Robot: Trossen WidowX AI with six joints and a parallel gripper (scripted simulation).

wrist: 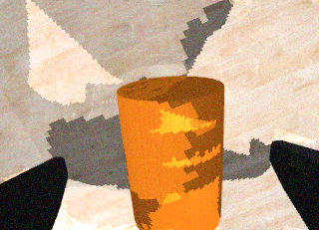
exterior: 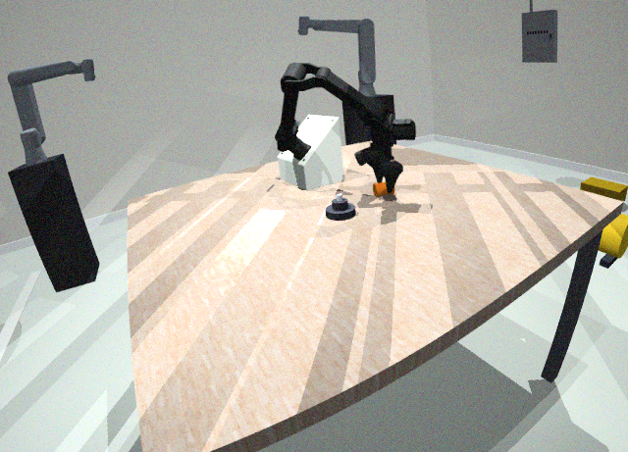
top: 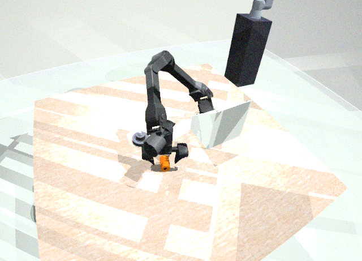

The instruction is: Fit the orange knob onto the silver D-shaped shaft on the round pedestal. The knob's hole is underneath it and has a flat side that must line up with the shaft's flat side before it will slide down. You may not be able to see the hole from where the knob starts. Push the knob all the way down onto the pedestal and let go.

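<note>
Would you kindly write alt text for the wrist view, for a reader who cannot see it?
An orange knob lies between the spread black fingers of the open hand, touching neither, above a wood-grained table top patched with shadow.

In the exterior view, two grey arms stand at ten and one o'clock, on two black stands. There is one table, one black arm, one white box, one pedestal and one orange knob.
</note>
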